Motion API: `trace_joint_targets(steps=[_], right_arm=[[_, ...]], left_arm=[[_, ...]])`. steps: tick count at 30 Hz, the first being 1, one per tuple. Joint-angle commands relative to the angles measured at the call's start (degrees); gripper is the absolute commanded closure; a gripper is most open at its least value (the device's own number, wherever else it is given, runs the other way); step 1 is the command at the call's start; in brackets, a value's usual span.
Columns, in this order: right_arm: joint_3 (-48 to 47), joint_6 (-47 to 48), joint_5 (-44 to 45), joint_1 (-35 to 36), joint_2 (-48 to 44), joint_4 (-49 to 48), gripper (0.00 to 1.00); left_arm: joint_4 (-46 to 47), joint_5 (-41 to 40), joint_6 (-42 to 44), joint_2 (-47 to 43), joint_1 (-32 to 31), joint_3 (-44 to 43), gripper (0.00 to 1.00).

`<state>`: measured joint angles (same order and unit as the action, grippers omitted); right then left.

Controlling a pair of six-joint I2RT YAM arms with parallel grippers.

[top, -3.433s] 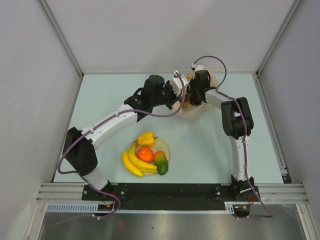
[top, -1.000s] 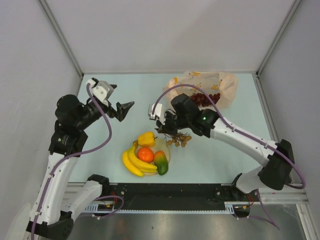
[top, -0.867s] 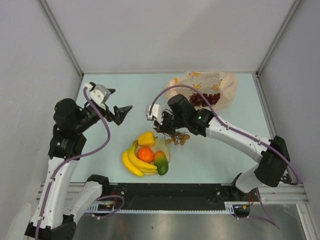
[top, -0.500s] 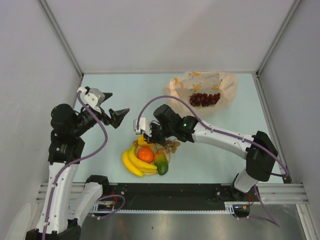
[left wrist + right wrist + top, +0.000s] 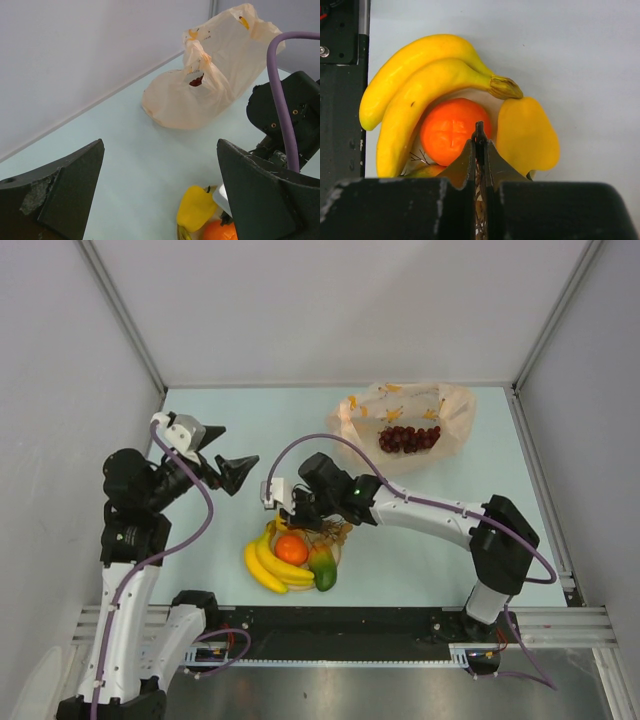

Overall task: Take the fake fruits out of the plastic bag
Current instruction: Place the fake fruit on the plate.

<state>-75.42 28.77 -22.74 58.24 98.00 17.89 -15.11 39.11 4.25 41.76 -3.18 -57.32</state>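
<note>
Pinching brown bunch (image 5: 338,532), right pincer (image 5: 479,137) over plate (image 5: 470,95)

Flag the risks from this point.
1. The right gripper pinches only the thin stem of the twiggy bunch above a plate crowded by orange, pepper and bananas; dropped there, it may slide off.
2. Red grapes sit in the plastic bag, which the open left gripper is not holding; pulling could drag it.

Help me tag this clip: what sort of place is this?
Probably a lab robot test cell: plain grey panel walls enclose a pale blue tabletop, a white left arm and white right arm are bolted at its near edge, and glossy plastic yellow bananas serve as props.
</note>
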Motion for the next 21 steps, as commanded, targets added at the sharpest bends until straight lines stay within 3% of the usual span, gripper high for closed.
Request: trace_joint_targets(steps=[1, 12, 18, 21], right_arm=[[-0.34, -1.79, -1.25, 1.00, 0.97, -3.12, 0.95], [-0.34, -7.86, -2.13, -2.69, 2.90, -6.90, 0.89], [-0.34, -7.68, -4.23, -2.25, 3.34, -7.52, 0.64], [-0.34, -8.21, -4.59, -1.46, 3.61, -7.52, 0.56]], left_arm=[[4.30, 2.02, -2.67, 1.04, 0.63, 0.19, 0.00], [5.18, 2.02, -3.28, 1.66, 0.63, 0.98, 0.00], [4.92, 1.93, -2.93, 2.19, 0.54, 1.51, 0.00], [5.18, 2.02, -2.93, 2.71, 0.63, 1.51, 0.00]])
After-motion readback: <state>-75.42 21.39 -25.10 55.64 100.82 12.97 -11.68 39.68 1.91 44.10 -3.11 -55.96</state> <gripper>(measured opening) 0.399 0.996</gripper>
